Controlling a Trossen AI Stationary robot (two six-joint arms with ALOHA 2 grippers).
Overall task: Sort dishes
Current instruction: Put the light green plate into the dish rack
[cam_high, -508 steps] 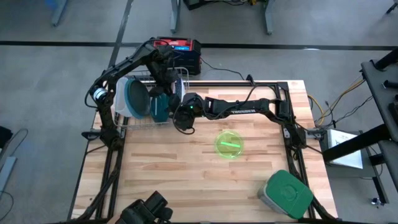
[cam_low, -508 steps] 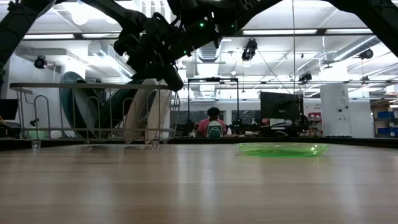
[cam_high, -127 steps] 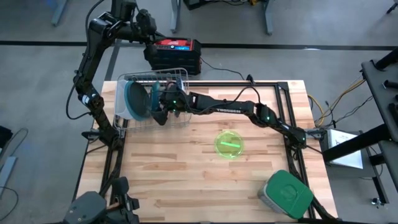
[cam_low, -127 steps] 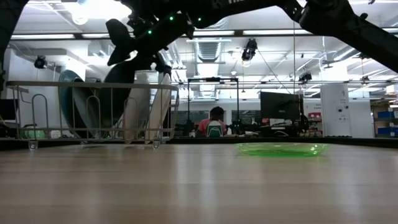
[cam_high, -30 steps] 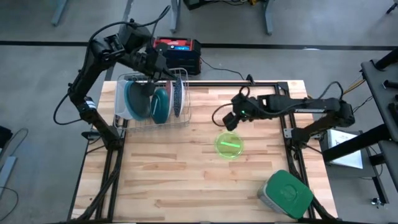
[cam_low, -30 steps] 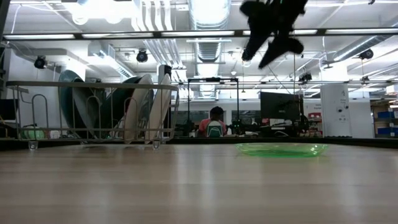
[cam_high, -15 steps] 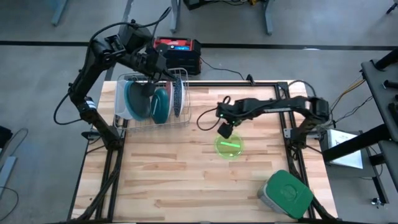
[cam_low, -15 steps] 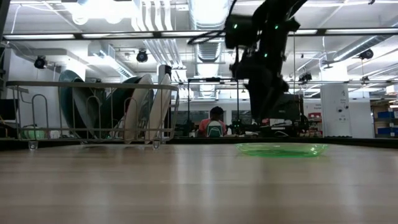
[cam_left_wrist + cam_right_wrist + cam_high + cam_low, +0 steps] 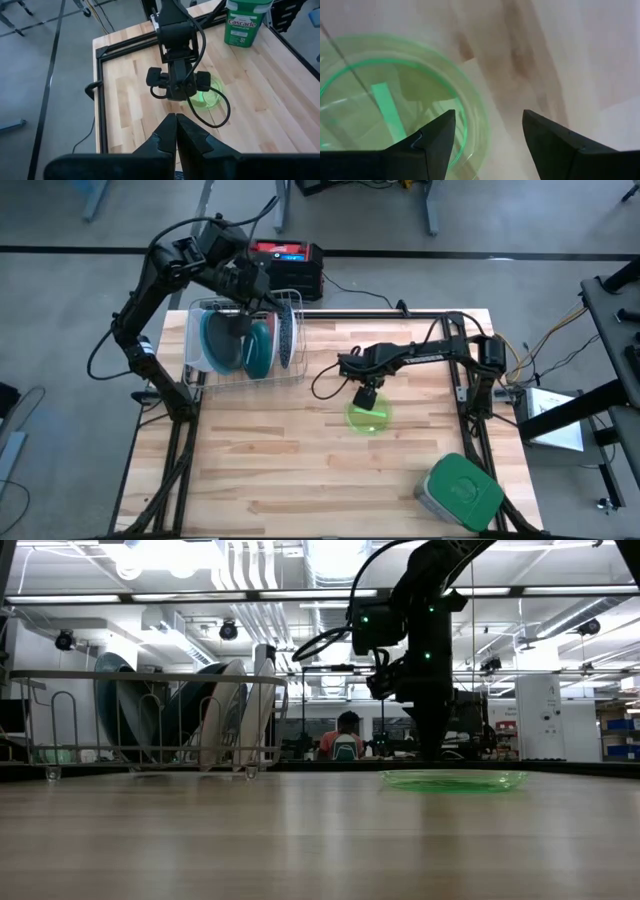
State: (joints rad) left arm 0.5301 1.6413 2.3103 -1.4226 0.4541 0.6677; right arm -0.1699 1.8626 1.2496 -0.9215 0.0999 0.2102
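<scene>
High view: one dish left to sort.
Rack (image 9: 290, 330) already holds several plates; the lime plate (image 9: 370, 416) lies flat mid-counter (image 9: 280, 470). Right hand (image 9: 366, 396), open and empty, straddles its rim. Left hand (image 9: 243, 315), closed and empty, waits above the rack.

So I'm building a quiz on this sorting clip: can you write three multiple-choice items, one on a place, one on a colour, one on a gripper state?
1. Where is the right gripper?
A. Over the lime green plate's edge
B. Inside the wire rack
C. Above the green-lidded container

2. What colour is the dish lying flat on the table?
A. Reddish
B. Lime green
C. White

3. How are the left gripper's fingers?
A. Wide open
B. Clamped on a bowl
C. Shut, empty

Answers: 1 A, its open fingers straddle the rim in the right wrist view; 2 B, translucent green; 3 C, tips meet with nothing between.
</scene>
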